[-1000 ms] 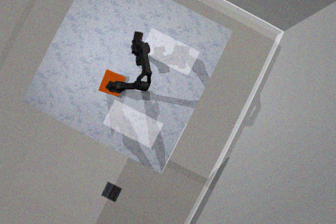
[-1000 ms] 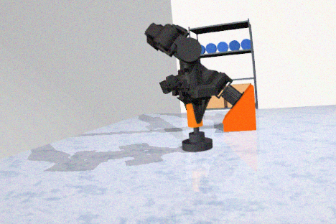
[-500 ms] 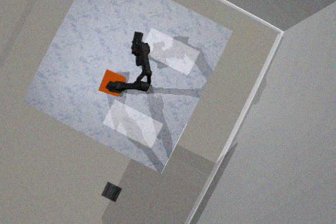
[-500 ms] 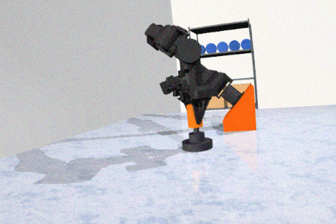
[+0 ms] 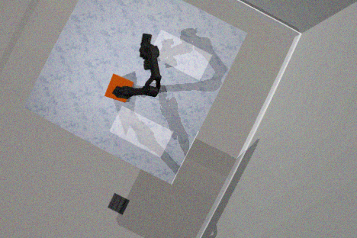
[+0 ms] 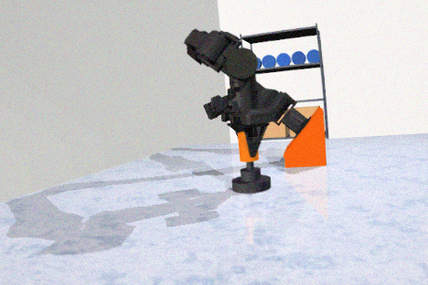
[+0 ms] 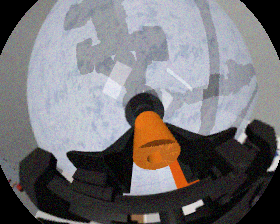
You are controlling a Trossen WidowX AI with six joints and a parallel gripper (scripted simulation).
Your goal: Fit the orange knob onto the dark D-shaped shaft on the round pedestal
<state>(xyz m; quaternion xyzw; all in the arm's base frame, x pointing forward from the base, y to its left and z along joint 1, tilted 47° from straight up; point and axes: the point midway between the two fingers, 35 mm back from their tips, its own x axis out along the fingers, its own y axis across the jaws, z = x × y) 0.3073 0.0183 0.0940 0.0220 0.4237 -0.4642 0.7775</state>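
While the gripper (image 6: 252,155) (image 7: 148,127) pinches the orange knob (image 6: 245,146) (image 7: 156,140) near the middle of the exterior frame, an orange wedge-shaped block (image 5: 110,84) (image 6: 311,148) stands to the right of it on the pale mottled table top (image 5: 76,46) (image 6: 320,247) (image 7: 56,85), well apart from the round pedestal (image 6: 251,184) (image 7: 133,111). The dark arm (image 5: 152,66) (image 6: 247,82) reaches from that block, crossing the centre of the exterior frame. Behind it, toward the upper right, a shelf rack (image 6: 324,82) carries a row of blue round things (image 6: 283,59), with tan boxes (image 6: 275,131) low down, partly covered by the arm and the block. A small dark grated square (image 5: 118,204) lies off the table at the lower left of the top frame. In the exterior frame the knob is upright above the pedestal, with a short stretch of dark shaft (image 6: 250,164) showing beneath it. One finger covers part of the knob's side there, and the shaft's tip is out of sight, as is its flat side. From the top, the arm hides both knob and pedestal. Black corners cut off the round wrist view, where the knob's near end masks the shaft.
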